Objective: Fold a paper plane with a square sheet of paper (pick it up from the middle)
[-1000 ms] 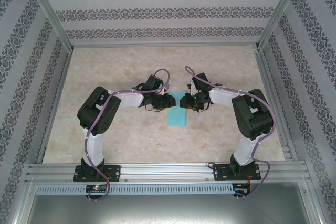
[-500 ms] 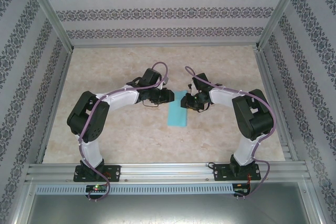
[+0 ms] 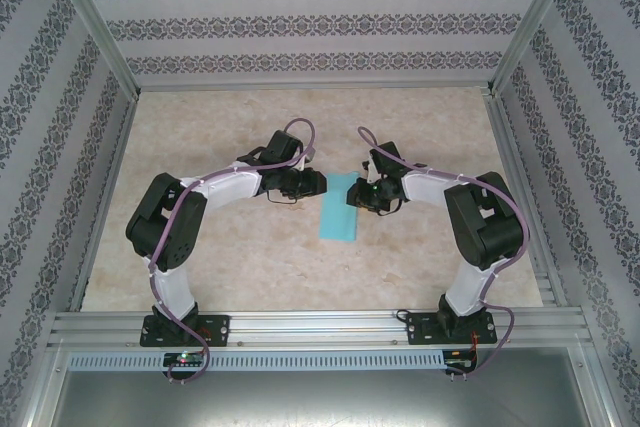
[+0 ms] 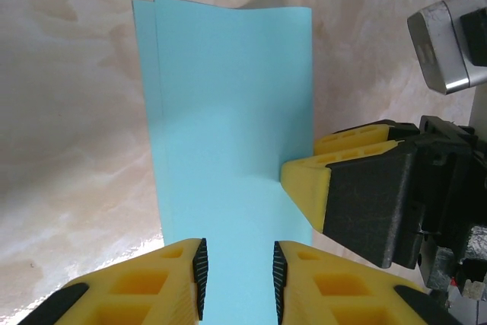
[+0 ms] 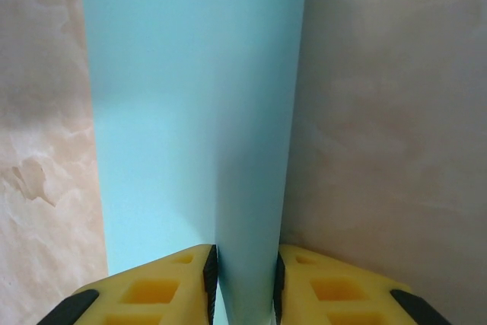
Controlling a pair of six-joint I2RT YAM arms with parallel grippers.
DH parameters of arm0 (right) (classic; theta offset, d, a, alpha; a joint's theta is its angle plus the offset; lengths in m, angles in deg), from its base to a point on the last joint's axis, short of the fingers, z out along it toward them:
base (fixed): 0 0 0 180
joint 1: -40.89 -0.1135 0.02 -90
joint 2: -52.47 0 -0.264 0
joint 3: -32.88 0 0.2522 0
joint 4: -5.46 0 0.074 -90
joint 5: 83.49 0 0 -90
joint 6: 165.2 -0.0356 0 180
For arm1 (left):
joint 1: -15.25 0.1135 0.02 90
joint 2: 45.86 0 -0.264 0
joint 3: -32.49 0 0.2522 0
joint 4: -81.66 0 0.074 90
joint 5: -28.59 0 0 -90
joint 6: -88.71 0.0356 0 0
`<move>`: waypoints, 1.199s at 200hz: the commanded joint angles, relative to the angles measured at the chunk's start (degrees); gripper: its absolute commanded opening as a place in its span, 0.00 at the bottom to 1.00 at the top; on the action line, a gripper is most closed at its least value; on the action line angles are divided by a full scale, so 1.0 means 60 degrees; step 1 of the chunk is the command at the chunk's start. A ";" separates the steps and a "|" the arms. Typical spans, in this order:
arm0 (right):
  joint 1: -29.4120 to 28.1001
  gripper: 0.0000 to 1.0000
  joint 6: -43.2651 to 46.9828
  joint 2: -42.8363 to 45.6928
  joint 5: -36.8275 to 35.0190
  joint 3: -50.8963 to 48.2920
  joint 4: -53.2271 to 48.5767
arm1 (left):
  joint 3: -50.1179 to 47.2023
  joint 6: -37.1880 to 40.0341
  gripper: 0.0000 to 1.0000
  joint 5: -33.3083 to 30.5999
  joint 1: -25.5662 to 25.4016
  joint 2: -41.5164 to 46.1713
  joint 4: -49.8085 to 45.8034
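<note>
While the oblong sheet of paper (image 3: 338, 209) has stayed where it lay a second ago, near the middle of the marbled table (image 3: 230, 267), the left arm has been moved. Its elbow has been swung outward, and the left gripper (image 3: 318, 185) has been shifted a little toward the sheet's far end. The sheet is seen as a narrow turquoise strip, doubled over, with two long edges slightly out of line in the left wrist view. The left gripper's jaws are held a little apart above the strip, and paper is visible through the gap. The right gripper (image 3: 353, 195) has hardly been moved and is set at the opposite long edge. Its jaws are drawn close, with paper running into the narrow gap, but whether the paper is clamped cannot be told. The half fold is judged done. With both grippers gathered near the far end, the corner folds for the nose are judged to be next; no pointed shape has been formed yet.
</note>
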 commanded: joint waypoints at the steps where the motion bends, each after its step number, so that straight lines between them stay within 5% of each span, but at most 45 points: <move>1: 0.0164 0.28 -0.0256 0.0243 0.0137 -0.0235 0.0079 | -0.0098 0.0200 0.32 -0.0008 0.0126 0.0271 -0.0200; 164: 0.0463 0.26 -0.0191 0.0383 0.1144 -0.0539 0.0807 | 0.0008 0.0128 0.32 0.0146 0.0170 0.0006 -0.0068; 240: 0.0519 0.26 -0.0250 0.0428 0.1498 -0.0623 0.1124 | 0.0699 0.0009 0.29 0.0327 -0.0059 -0.1237 0.0197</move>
